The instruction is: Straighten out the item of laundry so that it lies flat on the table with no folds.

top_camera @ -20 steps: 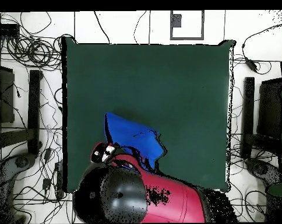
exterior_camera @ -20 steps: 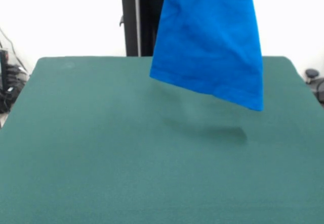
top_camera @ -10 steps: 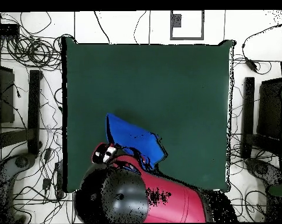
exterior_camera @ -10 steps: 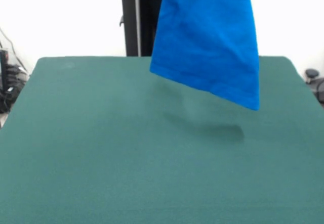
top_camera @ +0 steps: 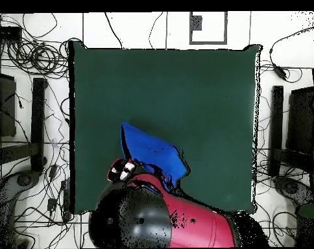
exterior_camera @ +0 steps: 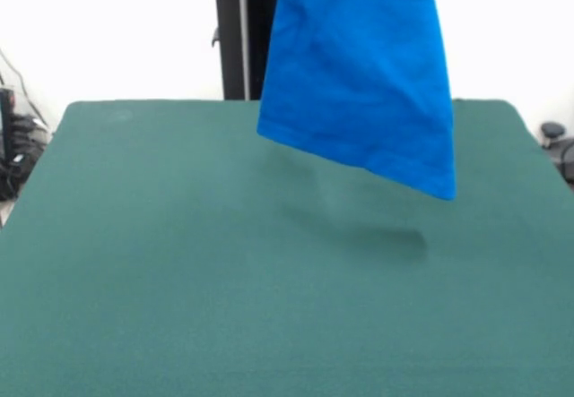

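Shirt, bright blue cotton [exterior_camera: 359, 74], hangs clear above the dark green felt table [exterior_camera: 179, 280] near its far edge; overhead, my red arm's pincer shows, closed on the shirt.

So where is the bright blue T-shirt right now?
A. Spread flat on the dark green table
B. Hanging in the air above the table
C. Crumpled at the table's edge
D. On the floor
B: the bright blue T-shirt hangs clear of the dark green felt table, its shadow on the cloth beneath.
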`<action>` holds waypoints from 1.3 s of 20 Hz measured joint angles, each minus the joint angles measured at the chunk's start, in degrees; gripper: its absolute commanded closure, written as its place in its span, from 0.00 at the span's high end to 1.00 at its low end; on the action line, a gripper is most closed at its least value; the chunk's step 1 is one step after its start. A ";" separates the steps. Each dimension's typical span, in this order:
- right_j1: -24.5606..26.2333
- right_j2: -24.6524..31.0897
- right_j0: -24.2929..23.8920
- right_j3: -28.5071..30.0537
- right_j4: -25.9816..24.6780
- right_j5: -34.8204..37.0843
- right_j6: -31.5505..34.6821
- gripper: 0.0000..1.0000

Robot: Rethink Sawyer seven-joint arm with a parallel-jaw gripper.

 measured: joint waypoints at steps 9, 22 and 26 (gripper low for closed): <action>-0.61 -0.57 -0.62 2.50 0.14 -3.48 0.00 0.00; -7.43 -2.28 0.81 7.79 -1.10 -4.19 0.00 0.00; -10.28 -3.46 2.93 8.40 -2.43 -4.19 0.00 0.00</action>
